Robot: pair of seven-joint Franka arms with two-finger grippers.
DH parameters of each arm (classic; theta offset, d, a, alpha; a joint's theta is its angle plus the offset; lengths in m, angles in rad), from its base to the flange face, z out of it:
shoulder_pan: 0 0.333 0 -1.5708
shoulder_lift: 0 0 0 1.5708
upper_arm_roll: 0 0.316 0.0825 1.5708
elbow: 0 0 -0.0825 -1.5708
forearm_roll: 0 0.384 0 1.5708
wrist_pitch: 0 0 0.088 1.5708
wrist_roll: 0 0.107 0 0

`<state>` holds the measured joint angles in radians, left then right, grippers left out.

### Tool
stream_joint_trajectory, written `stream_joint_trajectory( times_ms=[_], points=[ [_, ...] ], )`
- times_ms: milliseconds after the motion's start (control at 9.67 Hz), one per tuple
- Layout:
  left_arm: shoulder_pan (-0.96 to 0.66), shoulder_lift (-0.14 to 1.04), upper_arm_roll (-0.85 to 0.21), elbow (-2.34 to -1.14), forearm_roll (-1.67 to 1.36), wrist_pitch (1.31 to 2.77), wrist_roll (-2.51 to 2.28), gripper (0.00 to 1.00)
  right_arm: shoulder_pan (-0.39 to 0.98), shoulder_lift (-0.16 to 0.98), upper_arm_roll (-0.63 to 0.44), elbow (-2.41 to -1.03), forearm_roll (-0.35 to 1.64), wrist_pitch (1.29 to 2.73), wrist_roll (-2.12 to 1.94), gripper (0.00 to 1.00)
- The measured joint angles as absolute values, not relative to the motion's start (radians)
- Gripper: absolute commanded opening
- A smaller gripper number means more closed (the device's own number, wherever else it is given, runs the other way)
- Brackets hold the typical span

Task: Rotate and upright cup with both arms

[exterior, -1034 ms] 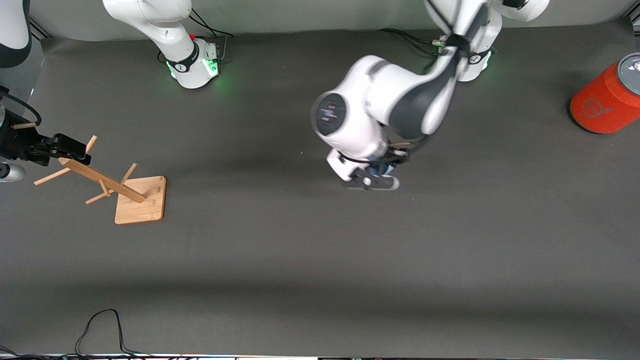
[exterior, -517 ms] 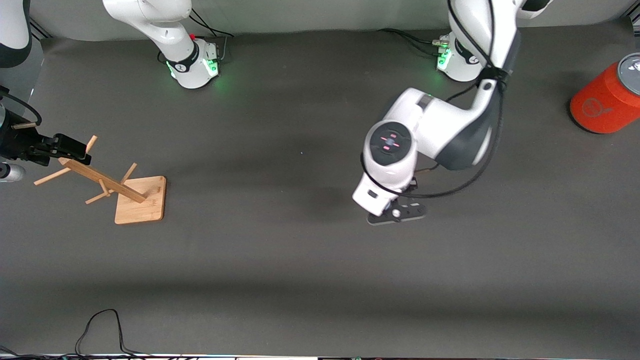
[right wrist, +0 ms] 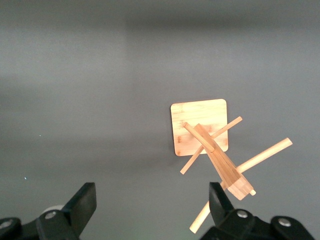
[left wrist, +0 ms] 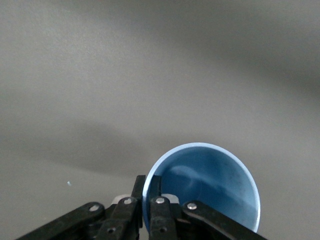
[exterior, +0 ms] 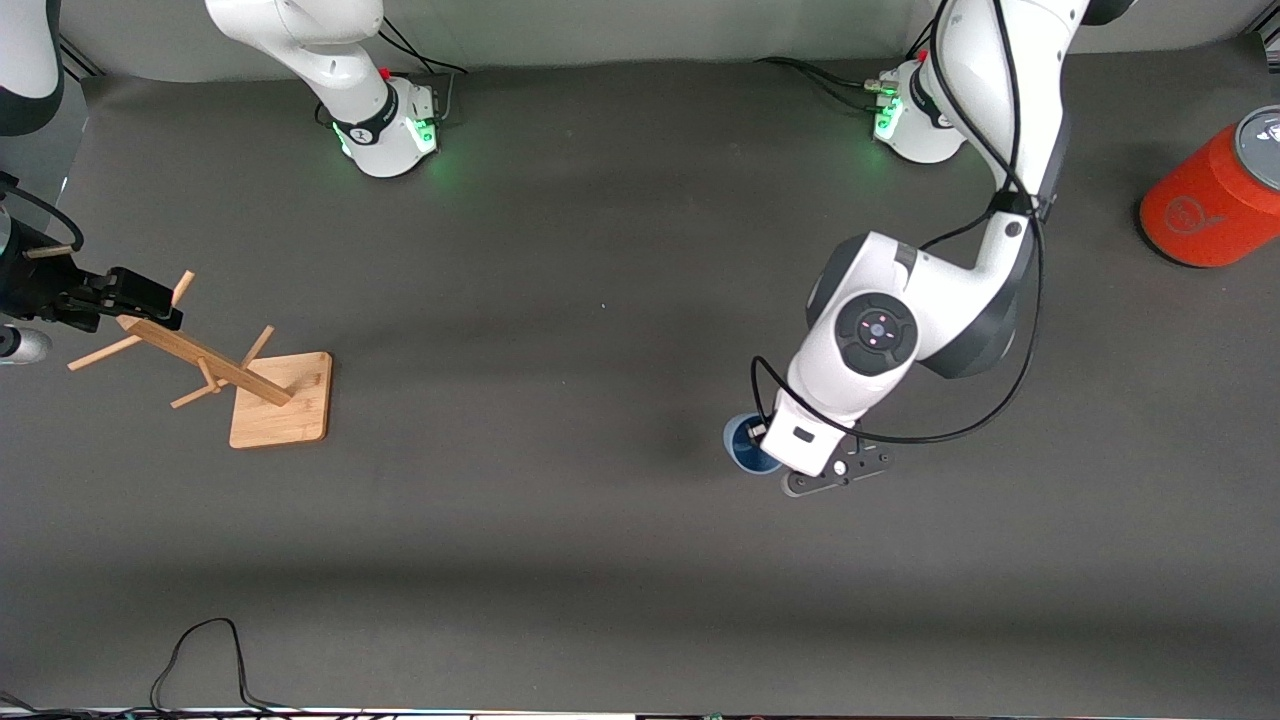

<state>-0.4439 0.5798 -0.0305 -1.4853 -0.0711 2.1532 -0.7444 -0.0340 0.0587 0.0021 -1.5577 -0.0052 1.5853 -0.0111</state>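
my left tool (left wrist: 146, 192) is pinching the cup's (left wrist: 210, 187) rim, mouth up; my right tool (right wrist: 150, 205) waits wide open over the wooden rack (right wrist: 212, 150)

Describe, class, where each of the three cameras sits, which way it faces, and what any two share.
Front view: high across the table, facing both arms' bases; shows the left gripper holding the cup.
Left wrist view: on the left arm, looking down into the cup; its fingers pinch the rim.
Right wrist view: above the wooden rack; open fingers show.
Shared: cup, rack.
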Motion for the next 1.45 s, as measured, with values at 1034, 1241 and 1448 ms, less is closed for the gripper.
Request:
stream_joint_trajectory(
  times_ms=[1034,1241,1448],
  points=[
    [-0.533,0.56,-0.035,-1.8,-0.061,2.49,-0.876,0.0,-0.034,0.06,0.002,-1.558,-0.005,1.585,-0.011,1.0],
    [-0.553,0.545,-0.031,-1.823,-0.053,2.491,-0.895,1.0,-0.034,0.06,0.002,-1.558,-0.005,1.58,-0.011,1.0],
    [-0.553,0.542,-0.026,-1.83,-0.052,2.491,-0.897,1.0,-0.034,0.058,0.002,-1.557,-0.005,1.568,-0.011,1.0]
  ],
)
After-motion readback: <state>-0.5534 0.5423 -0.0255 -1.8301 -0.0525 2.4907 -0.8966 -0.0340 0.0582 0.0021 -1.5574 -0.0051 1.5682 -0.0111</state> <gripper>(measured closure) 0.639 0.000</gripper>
